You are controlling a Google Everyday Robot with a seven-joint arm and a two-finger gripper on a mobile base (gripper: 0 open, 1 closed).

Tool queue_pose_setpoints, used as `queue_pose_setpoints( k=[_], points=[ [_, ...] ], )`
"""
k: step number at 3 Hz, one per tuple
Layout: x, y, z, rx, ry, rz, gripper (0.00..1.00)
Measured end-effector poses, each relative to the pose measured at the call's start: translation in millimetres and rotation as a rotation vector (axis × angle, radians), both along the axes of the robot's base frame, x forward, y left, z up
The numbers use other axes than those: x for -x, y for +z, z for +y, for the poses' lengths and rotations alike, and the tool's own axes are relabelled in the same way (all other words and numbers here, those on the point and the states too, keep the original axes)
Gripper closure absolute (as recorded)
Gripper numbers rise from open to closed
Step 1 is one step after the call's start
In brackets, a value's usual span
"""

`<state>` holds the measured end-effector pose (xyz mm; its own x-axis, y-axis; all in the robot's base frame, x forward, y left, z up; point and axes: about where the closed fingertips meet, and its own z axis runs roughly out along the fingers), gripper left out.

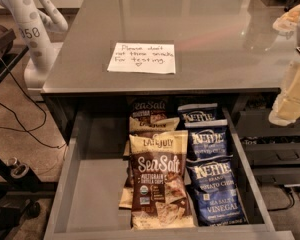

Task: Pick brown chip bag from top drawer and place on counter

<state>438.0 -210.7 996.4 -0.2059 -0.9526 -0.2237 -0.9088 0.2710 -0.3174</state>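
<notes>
While our pincer [293, 93] hovers right, it is open and empty; the brown chip bag [157, 186] lies lower-left, front-to-back.

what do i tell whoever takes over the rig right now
Gripper: at the right edge of the view, over the counter's front right corner, clear of the bags.
Drawer: open.
Brown bag: lying at the drawer's front, left of the blue Kettle bags; a similar bag lies behind it.
Counter: bears a paper note.
Done: nothing yet beyond the open drawer.
Left: grasp the brown bag, lift it, set it on the counter.
</notes>
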Motion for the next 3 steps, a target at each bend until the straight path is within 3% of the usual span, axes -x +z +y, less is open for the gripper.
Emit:
queue_pose_setpoints(
  k=[1, 2, 3],
  points=[
    [0.0, -0.1, 0.1, 0.000, 0.000, 0.000, 0.00],
    [2.4, -23.7, 9.9, -0.071, 0.019, 0.025, 0.00],
    [4.4, -68.1, 27.9, -0.197, 0.044, 0.054, 0.00]
  ],
)
